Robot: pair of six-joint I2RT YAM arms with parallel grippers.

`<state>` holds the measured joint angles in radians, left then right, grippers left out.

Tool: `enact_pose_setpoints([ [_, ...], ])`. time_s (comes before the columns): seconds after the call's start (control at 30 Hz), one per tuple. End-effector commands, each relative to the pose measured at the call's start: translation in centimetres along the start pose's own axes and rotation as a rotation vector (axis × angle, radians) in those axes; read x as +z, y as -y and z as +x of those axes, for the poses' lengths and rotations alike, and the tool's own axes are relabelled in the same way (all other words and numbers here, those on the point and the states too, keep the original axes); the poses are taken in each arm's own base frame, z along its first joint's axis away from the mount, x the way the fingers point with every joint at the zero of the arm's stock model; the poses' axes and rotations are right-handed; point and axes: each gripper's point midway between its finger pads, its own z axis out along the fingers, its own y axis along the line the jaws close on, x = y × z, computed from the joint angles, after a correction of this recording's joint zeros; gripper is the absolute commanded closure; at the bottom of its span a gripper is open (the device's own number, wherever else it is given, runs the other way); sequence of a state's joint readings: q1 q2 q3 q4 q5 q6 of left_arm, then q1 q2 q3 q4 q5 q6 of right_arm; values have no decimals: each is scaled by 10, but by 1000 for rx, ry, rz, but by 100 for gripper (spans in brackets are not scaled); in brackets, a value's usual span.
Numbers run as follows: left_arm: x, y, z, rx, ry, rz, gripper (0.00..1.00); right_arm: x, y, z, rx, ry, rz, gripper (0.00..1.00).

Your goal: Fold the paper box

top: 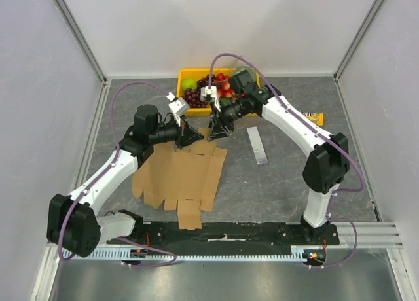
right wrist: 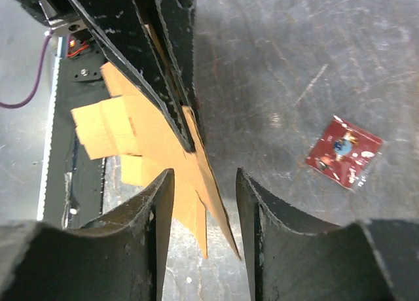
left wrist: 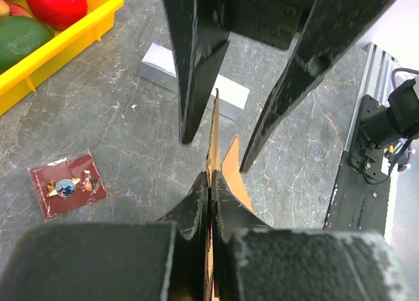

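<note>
The paper box [top: 180,177] is a brown die-cut cardboard sheet, hanging at a slant above the grey table in front of the arms, with its far edge highest. My left gripper [top: 190,136] is shut on that raised edge; in the left wrist view its fingers [left wrist: 196,203] pinch the thin cardboard [left wrist: 234,169] edge-on. My right gripper [top: 215,132] faces it from the other side. In the right wrist view the right gripper [right wrist: 204,180] stands open, and a cardboard flap [right wrist: 147,134] runs between its fingers without being pinched.
A yellow tray [top: 186,72] of fruit stands at the back, just behind both grippers. A silver bar [top: 257,145] lies to the right of the sheet. A red packet [left wrist: 65,185] lies on the table near the grippers. A small orange packet [top: 315,118] lies at the far right.
</note>
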<state>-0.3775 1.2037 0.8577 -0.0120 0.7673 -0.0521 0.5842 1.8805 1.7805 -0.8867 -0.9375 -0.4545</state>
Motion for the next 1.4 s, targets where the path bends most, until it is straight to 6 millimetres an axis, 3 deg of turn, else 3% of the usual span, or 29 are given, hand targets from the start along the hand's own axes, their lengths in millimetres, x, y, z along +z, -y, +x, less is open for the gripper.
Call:
enact_pose_setpoints([
  [0.0,2,-3,-18,14,37,-24,98,-39,15,-34,-33,128,172,48],
  [0.13,1,-16,-25,-22,75,-93,98,-75,47,-30,98,276,409,39],
  [0.2,-1,-24,-30,-53,107,-132,98,-90,47,-32,173,383,456,33],
  [0.27,-5,-30,-38,-86,152,-155,98,-92,47,-23,243,434,484,30],
  [0.37,-11,-34,-52,-121,229,-167,98,-88,41,-10,325,516,490,27],
  [0.4,-14,-35,-56,-142,258,-170,98,-80,37,5,375,528,481,27],
  [0.5,-21,-36,-65,-171,325,-170,98,-77,25,11,390,631,448,22],
  [0.73,-33,-33,-74,-226,405,-136,98,-61,13,46,428,730,400,9],
  [1.13,-39,-22,-83,-250,454,-89,98,-42,6,50,328,898,220,8],
  [1.37,-39,-24,-81,-248,448,-95,98,-13,6,56,317,889,90,9],
])
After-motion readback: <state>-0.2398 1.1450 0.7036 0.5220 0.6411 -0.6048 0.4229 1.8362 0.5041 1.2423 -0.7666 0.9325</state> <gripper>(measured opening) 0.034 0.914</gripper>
